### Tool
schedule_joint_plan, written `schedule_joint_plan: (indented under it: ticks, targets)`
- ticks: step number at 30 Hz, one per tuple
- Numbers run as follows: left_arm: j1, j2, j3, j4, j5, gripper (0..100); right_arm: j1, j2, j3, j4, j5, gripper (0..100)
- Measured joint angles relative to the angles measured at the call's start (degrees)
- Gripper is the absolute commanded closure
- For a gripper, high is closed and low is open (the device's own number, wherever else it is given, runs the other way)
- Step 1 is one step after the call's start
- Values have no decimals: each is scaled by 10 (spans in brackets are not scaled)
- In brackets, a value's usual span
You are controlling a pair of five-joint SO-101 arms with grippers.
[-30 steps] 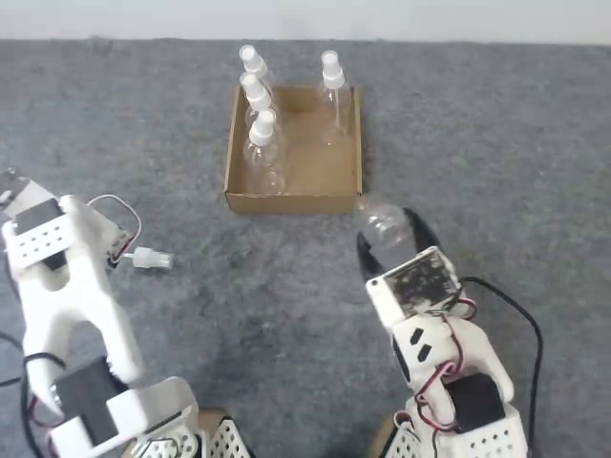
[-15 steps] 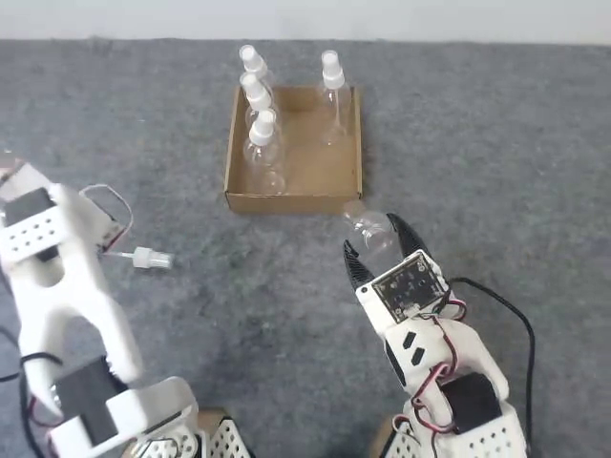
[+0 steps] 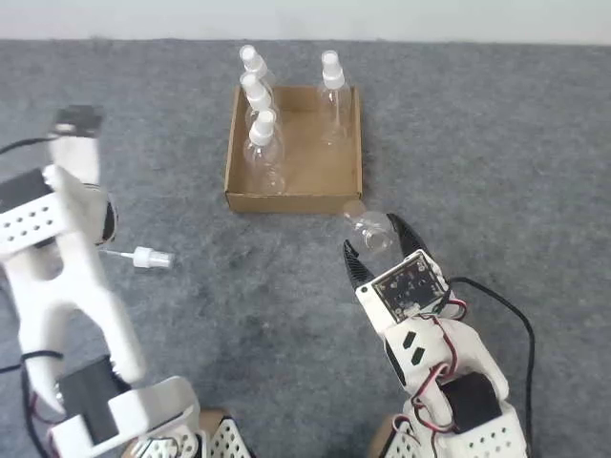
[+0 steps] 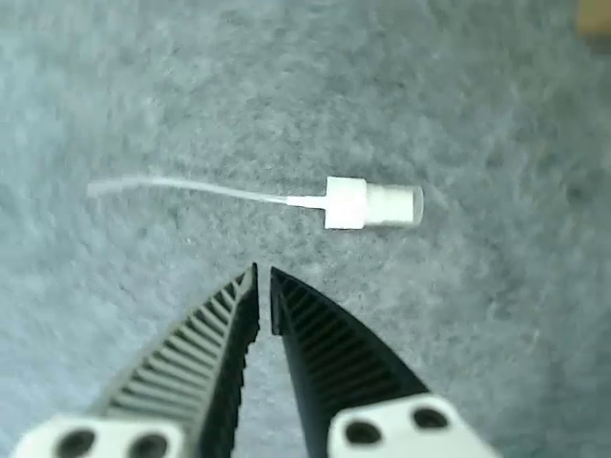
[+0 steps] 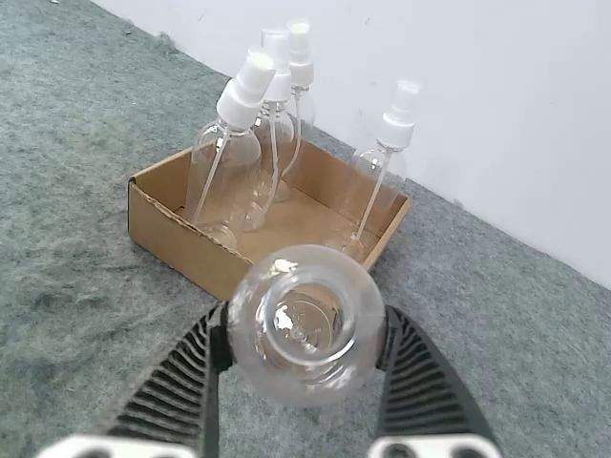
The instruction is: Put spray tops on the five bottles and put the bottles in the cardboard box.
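The uncapped bottle (image 3: 368, 229), clamped in the jaws of the right gripper (image 3: 374, 239), has drawn back slightly from the near right corner of the cardboard box (image 3: 286, 202). The last spray top (image 3: 149, 257) lies unmoved toward the tabletop's left edge. The left gripper (image 4: 263, 277), jaws nearly closed and empty, has lifted above it, so capping is not yet begun. Open tabletop separates the two, and the box's near right part stands free beside the four capped bottles (image 3: 263, 153).

The bottle (image 5: 304, 324) is clear glossy plastic, the cardboard box (image 5: 177, 234) matt, the carpet (image 3: 496, 143) rough and fuzzy.
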Motion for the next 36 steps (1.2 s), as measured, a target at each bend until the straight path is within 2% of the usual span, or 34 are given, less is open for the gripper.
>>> schedule_joint_plan:
  ticks: [6,14,20,25,32,36]
  targets:
    - [28,0,0,5,-159,976,0,0,0,0,0,957]
    - [36,0,0,5,-356,825,0,0,0,0,0,957]
    - [36,0,22,5,-475,816,0,0,0,0,0,957]
    - [38,4,57,-2,-530,816,0,0,0,0,0,956]
    - [69,4,145,-91,-560,819,0,0,0,0,0,954]
    - [72,4,161,-111,-585,819,0,0,0,0,0,954]
